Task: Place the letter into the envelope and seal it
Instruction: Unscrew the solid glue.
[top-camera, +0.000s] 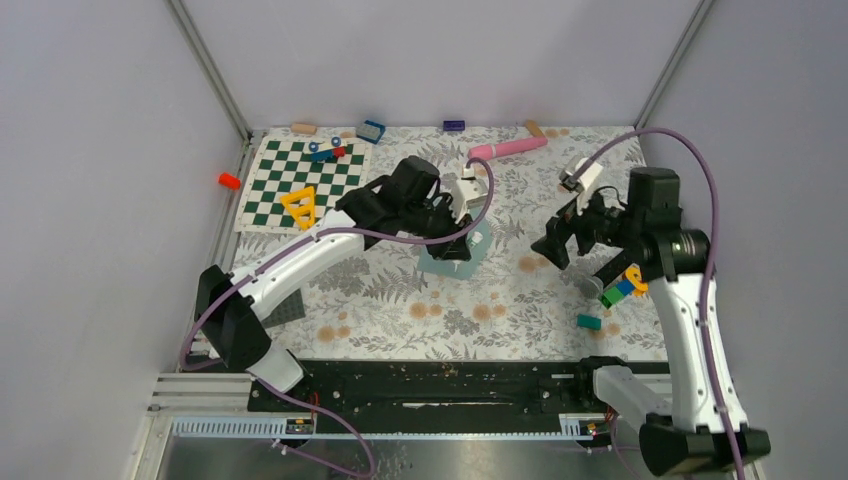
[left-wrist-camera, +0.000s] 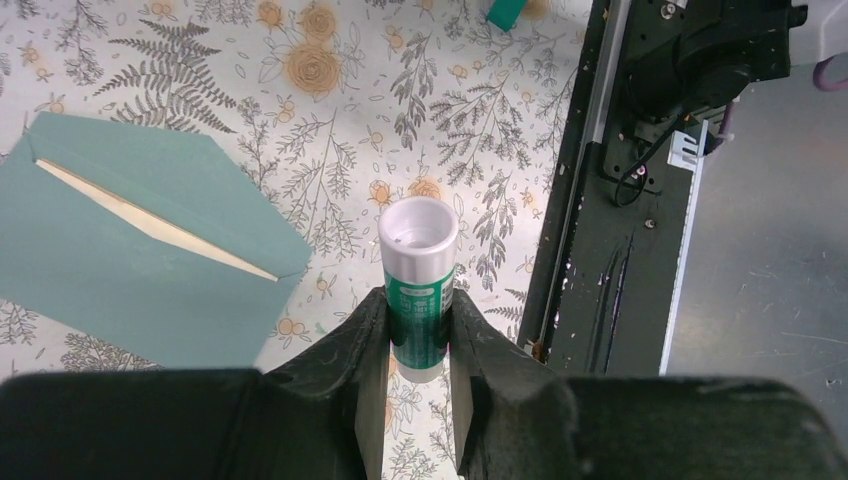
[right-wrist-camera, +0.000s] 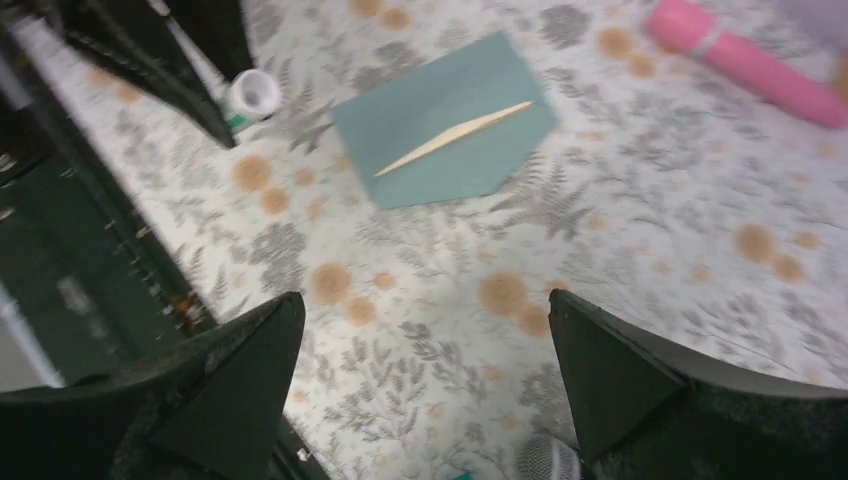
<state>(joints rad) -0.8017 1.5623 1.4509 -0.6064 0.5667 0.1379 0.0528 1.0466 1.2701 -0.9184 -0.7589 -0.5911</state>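
The teal envelope (left-wrist-camera: 140, 260) lies flat on the floral cloth. A thin cream edge of the letter (left-wrist-camera: 150, 220) shows in its slit, and the rest of the letter is hidden inside. My left gripper (left-wrist-camera: 418, 305) is shut on a green-and-white glue stick (left-wrist-camera: 418, 270), held high above the envelope. In the top view the left gripper (top-camera: 455, 243) covers most of the envelope (top-camera: 440, 266). My right gripper (right-wrist-camera: 425, 300) stands wide open over bare cloth with nothing between its fingers, well away from the envelope (right-wrist-camera: 445, 120). In the top view the right gripper (top-camera: 580, 262) is at mid right.
The grey ridged end of a black cylinder lies by my right finger. A pink cylinder (top-camera: 508, 148) lies at the back. A chequered board (top-camera: 305, 180) with a yellow piece is back left. Coloured bricks (top-camera: 620, 288) and a teal block (top-camera: 589, 321) sit at right. The black rail (left-wrist-camera: 600, 250) runs along the near edge.
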